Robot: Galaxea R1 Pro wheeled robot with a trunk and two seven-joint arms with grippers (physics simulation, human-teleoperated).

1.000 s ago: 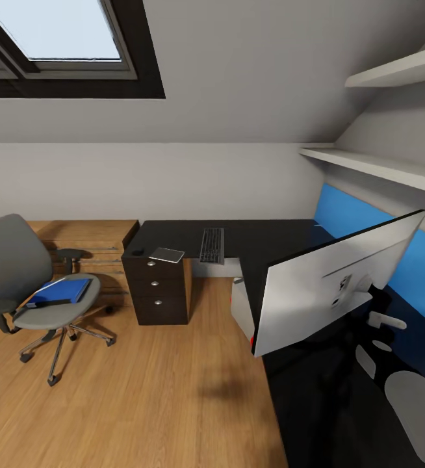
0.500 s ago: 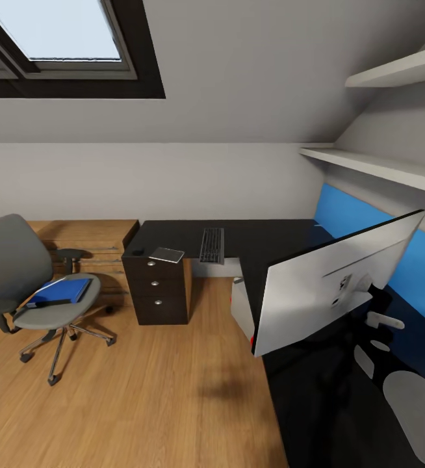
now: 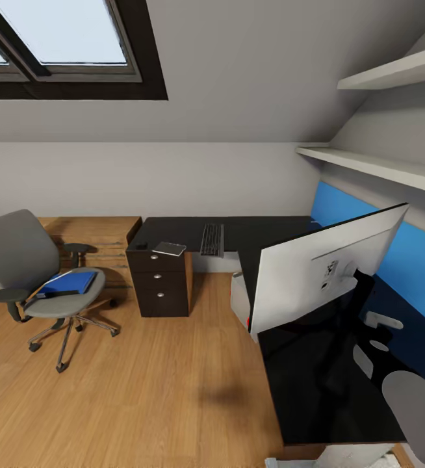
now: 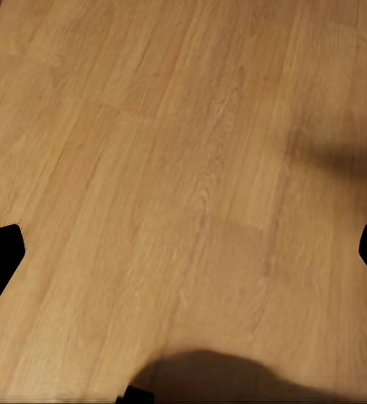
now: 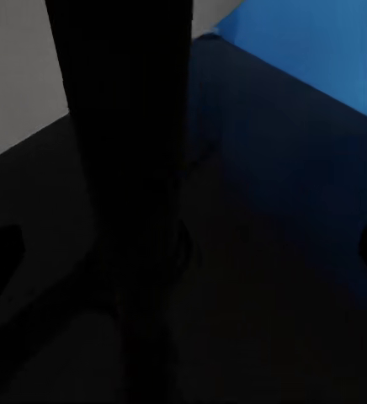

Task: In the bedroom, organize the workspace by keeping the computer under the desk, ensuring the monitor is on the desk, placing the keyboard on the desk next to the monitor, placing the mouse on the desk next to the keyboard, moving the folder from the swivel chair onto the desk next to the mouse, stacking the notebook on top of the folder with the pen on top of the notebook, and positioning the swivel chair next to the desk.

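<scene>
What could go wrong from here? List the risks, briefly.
1. The monitor stands tilted near the desk edge, and the right arm is close behind its stand. A bump might tip it.
2. The folder lies on the swivel chair, which has wheels, so the chair may roll during a grasp.
3. The notebook sits near the desk's front edge and could be pushed off.

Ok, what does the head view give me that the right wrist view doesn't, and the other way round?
Head view: the swivel chair with the blue folder on its seat, the keyboard and notebook on the desk, the monitor and its grey back. Right wrist view: the monitor's black stand close up, ahead of the open right gripper. Shared: the black desk and the blue wall panel.
</scene>
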